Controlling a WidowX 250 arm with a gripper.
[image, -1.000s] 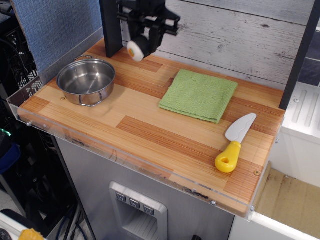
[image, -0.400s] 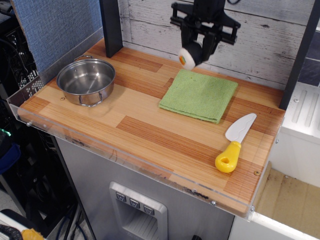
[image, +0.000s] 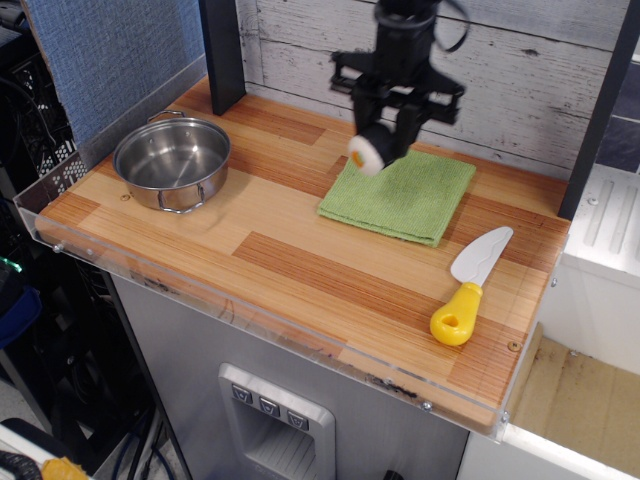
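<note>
Across the striped wooden counter (image: 300, 270) we see a square green terry cloth (image: 410, 200), a round steel pot (image: 172, 160) well to its left, and our black gripper (image: 378, 140) over the cloth's rear left corner. Its fingers are clamped on a small black toy sushi roll with a white end (image: 364, 153). A yellow-handled plastic knife (image: 468, 290) lies at the right.

1. Gripper (image: 385, 132): matt black finish. Black toy sushi roll with a white end between its fingers: smooth, plastic-looking.
2. Towel (image: 405, 197) just under it: green cloth, matt, nubby.
3. Pot (image: 172, 162), well away: polished metal, glossy.
4. Knife (image: 470, 286), also away: smooth plastic.
5. Tabletop (image: 300, 270): wood-grain, slight sheen.
</note>
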